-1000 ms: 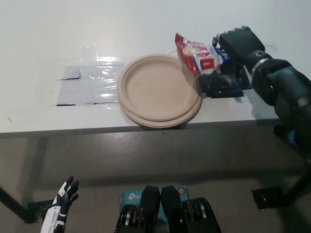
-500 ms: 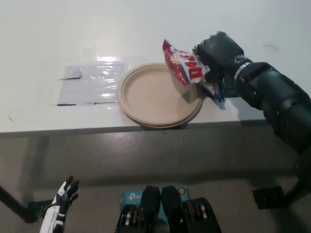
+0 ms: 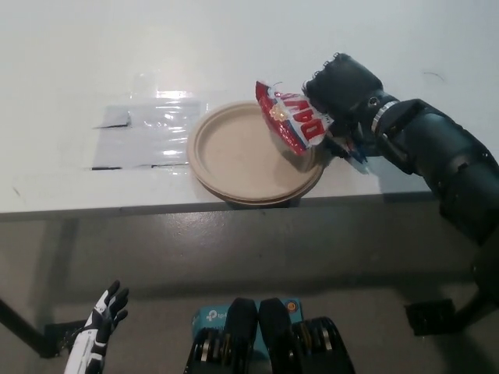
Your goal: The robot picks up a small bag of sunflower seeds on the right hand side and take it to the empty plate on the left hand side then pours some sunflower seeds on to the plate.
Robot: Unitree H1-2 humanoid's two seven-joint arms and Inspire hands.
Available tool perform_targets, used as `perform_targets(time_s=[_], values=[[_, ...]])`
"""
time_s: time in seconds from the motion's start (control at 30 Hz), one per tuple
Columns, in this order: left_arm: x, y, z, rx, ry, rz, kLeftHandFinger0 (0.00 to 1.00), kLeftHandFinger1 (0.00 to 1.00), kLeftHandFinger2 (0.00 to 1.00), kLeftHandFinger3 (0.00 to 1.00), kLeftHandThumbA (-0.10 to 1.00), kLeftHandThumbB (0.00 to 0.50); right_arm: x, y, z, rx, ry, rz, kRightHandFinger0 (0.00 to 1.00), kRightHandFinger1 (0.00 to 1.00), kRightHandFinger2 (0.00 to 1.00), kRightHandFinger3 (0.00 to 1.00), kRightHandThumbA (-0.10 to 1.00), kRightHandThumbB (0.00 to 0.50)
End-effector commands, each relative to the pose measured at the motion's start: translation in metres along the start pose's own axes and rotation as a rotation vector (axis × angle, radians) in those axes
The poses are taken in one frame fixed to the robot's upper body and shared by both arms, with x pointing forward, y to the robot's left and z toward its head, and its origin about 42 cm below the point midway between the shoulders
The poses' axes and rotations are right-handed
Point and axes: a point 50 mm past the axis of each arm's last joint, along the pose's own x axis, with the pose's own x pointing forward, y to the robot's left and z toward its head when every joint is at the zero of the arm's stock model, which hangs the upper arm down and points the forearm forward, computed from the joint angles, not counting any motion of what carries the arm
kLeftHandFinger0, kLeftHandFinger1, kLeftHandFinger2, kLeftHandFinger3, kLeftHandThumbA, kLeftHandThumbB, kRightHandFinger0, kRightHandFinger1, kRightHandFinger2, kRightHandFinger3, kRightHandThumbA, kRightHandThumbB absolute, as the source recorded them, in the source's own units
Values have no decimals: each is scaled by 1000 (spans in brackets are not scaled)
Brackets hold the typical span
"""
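Observation:
My black right hand (image 3: 343, 92) is shut on a small red and white bag of sunflower seeds (image 3: 291, 121). The bag hangs tilted over the right side of a tan paper plate (image 3: 234, 156), its far end pointing left and down toward the plate. The plate sits near the front edge of the white table (image 3: 117, 54) and looks bare; I see no seeds on it. My white left hand (image 3: 97, 336) rests low at the lower left, below the table, with its fingers apart.
A sheet of clear plastic (image 3: 148, 134) lies flat on the table just left of the plate. The table's front edge (image 3: 117, 209) runs across the picture below the plate. A dark table leg foot (image 3: 427, 315) stands on the floor at the right.
My right hand has moved the bag slightly leftward above the plate's right rim and tipped it further. The left hand has stayed put.

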Motion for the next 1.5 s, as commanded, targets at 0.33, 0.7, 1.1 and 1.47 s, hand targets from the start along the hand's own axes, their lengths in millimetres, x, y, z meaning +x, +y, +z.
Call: perform_targets(time_s=[0.33, 0.7, 1.1, 1.47], values=[[-2, 8, 7, 22, -26, -11, 1000, 1000, 1000, 1000, 1000, 21, 25, -79, -38, -21, 140, -95, 3, 175, 383, 239, 496, 0], [-2, 10, 8, 29, -30, -13, 1000, 1000, 1000, 1000, 1000, 45, 29, -90, -32, -388, 9, -119, 0, 1, 223, 220, 279, 41], [-4, 11, 12, 62, -31, -8, 1000, 1000, 1000, 1000, 1000, 43, 32, -78, -21, -296, 2, -63, 0, 0, 0, 61, 584, 1], [-1, 12, 14, 60, -25, -17, 1000, 1000, 1000, 1000, 1000, 22, 31, -85, -28, -194, 45, -79, 91, 126, 177, 126, 570, 154]])
